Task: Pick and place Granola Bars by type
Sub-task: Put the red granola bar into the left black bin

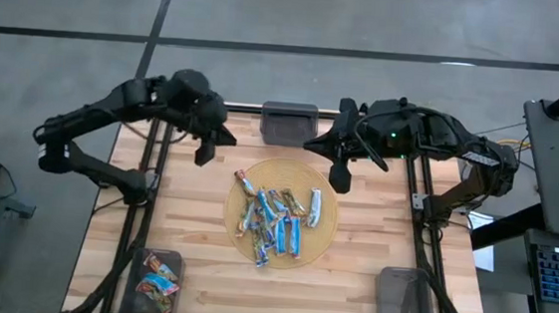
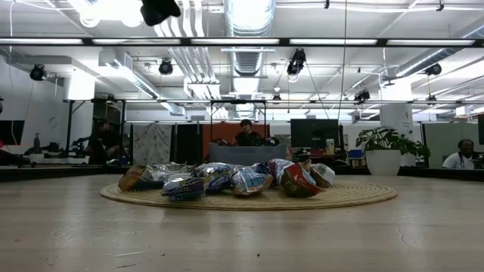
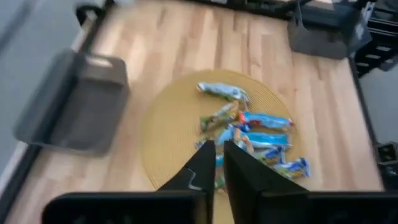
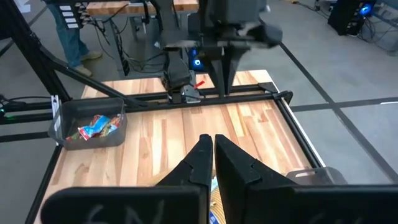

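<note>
Several granola bars [image 1: 277, 219] in blue, blue-white and red-brown wrappers lie piled on a round woven mat [image 1: 238, 208] at the table's middle. They also show in the low view [image 2: 227, 180] and the left wrist view [image 3: 255, 127]. My left gripper [image 1: 203, 153] hangs shut and empty above the table, to the far left of the mat; its shut fingers show in the left wrist view [image 3: 219, 152]. My right gripper [image 1: 341, 178] hangs shut and empty over the mat's far right edge; its shut fingers show in the right wrist view [image 4: 210, 144].
A grey bin [image 1: 289, 120] stands at the far edge's middle. A bin at the near left corner [image 1: 155, 282] holds a few bars and also shows in the right wrist view [image 4: 87, 127]. Another bin [image 1: 403, 301] stands at the near right corner. Bare wood lies on both sides of the mat.
</note>
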`<act>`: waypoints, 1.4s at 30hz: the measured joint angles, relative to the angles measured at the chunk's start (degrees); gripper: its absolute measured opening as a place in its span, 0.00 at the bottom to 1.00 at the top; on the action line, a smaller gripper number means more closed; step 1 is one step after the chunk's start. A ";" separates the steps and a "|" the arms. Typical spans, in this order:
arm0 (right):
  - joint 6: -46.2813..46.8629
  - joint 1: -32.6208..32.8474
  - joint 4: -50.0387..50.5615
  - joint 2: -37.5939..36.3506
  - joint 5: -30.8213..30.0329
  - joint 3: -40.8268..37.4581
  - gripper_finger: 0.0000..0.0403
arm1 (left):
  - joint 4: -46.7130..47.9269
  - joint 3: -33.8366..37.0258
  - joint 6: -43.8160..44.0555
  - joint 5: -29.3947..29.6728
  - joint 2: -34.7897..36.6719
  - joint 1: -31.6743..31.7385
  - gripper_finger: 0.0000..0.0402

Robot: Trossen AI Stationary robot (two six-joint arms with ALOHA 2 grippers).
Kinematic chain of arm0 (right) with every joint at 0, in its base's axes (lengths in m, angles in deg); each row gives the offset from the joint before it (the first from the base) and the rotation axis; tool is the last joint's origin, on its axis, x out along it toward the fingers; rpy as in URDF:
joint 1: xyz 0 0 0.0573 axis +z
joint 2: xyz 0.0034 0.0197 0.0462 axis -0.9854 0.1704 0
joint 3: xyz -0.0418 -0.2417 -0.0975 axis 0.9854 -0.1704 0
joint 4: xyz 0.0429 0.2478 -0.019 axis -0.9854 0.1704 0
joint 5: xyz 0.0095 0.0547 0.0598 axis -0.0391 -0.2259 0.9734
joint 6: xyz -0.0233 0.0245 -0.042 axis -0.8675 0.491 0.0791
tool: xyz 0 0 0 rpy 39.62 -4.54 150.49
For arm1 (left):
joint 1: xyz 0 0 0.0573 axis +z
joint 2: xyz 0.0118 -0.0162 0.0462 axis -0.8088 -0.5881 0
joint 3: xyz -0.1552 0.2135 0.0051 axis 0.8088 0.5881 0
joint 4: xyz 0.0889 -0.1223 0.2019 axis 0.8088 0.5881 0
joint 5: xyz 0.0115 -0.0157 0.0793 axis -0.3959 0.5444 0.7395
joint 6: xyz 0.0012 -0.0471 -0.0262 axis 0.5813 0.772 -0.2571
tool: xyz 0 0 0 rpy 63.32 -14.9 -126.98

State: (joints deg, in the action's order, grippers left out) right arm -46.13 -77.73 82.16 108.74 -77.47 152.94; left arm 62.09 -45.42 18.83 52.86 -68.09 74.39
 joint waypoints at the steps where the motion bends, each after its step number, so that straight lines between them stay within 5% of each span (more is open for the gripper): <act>1: 0.00 0.00 0.01 0.00 0.01 0.00 0.02 | 0.90 -0.59 0.03 -0.31 -1.23 0.28 0.09; 11: 0.00 0.00 1.30 0.00 0.13 0.00 0.02 | 10.57 -5.66 -4.09 -0.24 -10.91 0.47 0.43; 17: 0.00 0.00 1.59 0.00 0.13 -0.02 0.02 | 15.00 -5.72 -13.04 5.74 -14.34 -0.03 0.55; 30: 0.00 0.00 2.60 0.00 0.18 -0.18 0.02 | 14.49 -5.70 -27.25 9.41 -23.48 -1.46 0.57; 42: -0.66 0.00 3.03 0.00 0.37 -0.37 0.02 | 14.49 -5.65 -23.50 12.77 -32.04 -1.94 0.57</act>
State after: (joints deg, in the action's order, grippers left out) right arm -46.78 -77.73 85.19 108.74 -77.09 152.57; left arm 76.58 -51.07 -4.67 65.63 -100.14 72.46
